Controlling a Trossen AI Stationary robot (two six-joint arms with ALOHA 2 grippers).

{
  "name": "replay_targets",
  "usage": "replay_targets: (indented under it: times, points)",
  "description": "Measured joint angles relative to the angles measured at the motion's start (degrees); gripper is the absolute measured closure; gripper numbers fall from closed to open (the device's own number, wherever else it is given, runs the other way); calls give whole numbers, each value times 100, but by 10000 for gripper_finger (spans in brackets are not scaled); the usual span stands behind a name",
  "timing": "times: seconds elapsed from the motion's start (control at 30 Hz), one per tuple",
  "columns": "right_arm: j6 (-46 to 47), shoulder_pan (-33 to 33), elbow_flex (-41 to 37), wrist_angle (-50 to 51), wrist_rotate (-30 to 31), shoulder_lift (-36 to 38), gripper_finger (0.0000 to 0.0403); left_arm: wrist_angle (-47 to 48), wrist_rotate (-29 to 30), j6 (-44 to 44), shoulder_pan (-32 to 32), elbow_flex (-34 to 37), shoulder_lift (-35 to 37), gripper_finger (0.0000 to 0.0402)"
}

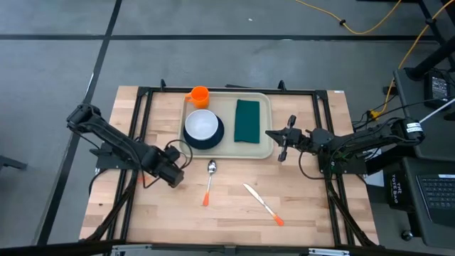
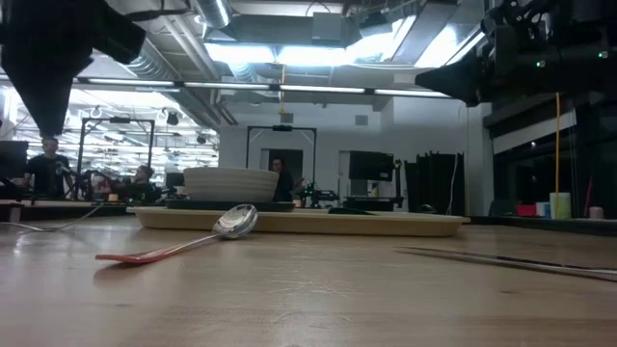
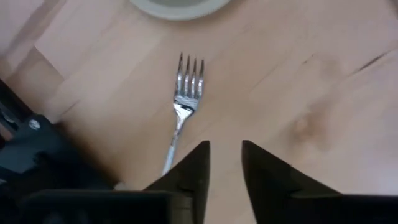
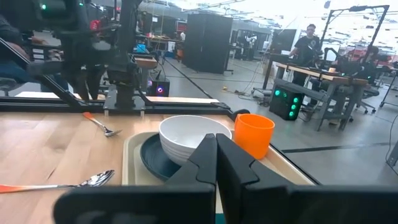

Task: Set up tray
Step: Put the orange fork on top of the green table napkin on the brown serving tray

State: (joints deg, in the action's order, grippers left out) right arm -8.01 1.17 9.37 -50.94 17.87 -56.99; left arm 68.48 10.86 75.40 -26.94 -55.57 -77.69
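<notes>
From above, the large cream rectangular plastic tray [image 1: 229,146] lay at twelve o'clock of the wooden table [image 1: 298,206], carrying a white bowl [image 1: 201,125] on a dark round plate [image 1: 213,139], a dark green rectangular napkin [image 1: 247,120] and an orange cup [image 1: 199,96]. The left gripper [image 1: 175,158] hovered at nine o'clock of an orange-handled spoon [image 1: 210,180]; an orange-handled knife [image 1: 261,203] lay at five o'clock. The right gripper [image 1: 279,140] hung at the tray's three o'clock edge.

At table height, the spoon lay before the tray.

The left wrist view showed its fingers [image 3: 194,171] slightly spread above a silver fork [image 3: 183,99], holding nothing.

The right wrist view showed fingers [image 4: 205,163] pressed together, empty.
</notes>
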Motion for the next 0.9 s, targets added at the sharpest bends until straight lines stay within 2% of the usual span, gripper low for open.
replay_targets:
  times: [0.1, 0.2, 0.4, 0.53, 0.9]
  points:
    - [1, 0, 0, -13, -4, 0, 400, -8, 12, -227, 4, 0, -243, 277]
    - [0, 0, 0, -13, -70, 0, 400, -10, -253, -599, 7, 0, -428, 248]
    - [-9, 0, 0, -42, -267, 0, 400, 150, -246, -844, 134, 0, -551, 210]
    - [-7, 0, 0, -42, -267, 0, 400, 48, -116, -1629, 330, 0, -551, 204]
    - [-103, 0, 0, -44, -254, 0, 400, -45, -206, -4158, 1207, 0, -551, 214]
